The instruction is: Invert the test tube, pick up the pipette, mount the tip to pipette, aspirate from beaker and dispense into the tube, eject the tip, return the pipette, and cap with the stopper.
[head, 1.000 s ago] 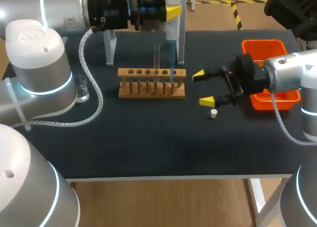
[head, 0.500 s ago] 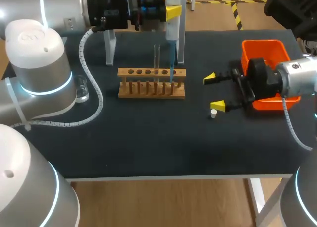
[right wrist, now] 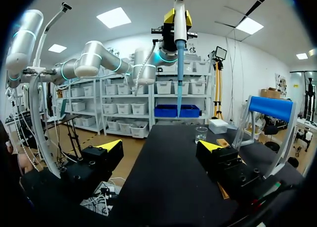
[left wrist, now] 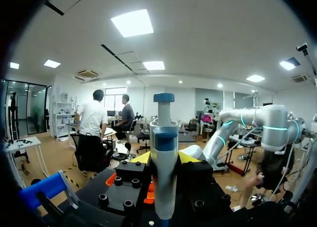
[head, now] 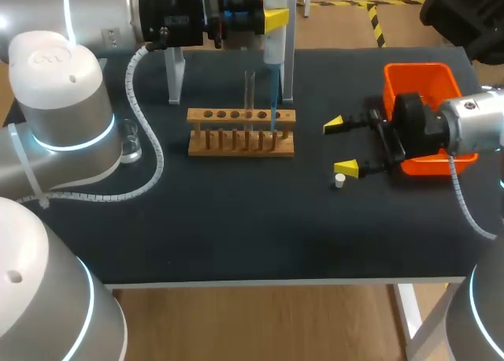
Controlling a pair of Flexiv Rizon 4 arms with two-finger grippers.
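Overhead, the left end effector [head: 272, 20] sits at the top centre of the frame, its 2 fingers closed on the pipette [head: 273, 52]. The pipette hangs upright, its blue tip [head: 273, 101] pointing down at the right end of the wooden rack [head: 240, 143]. Whether the tip enters a hole cannot be told. 1 clear tube [head: 250, 89] stands upright in the rack, just left of the tip.

At centre right, the right end effector [head: 340, 147] lies level over the dark desk [head: 236, 219], its fingers spread wide and holding nothing. A small white stopper [head: 339, 180] rests on the desk just below the lower yellow fingertip; whether they touch cannot be told. An orange bin [head: 421, 77] stands at the upper right, behind the right arm. A glass beaker [head: 130, 143] stands at the left of the frame, well apart from the rack.
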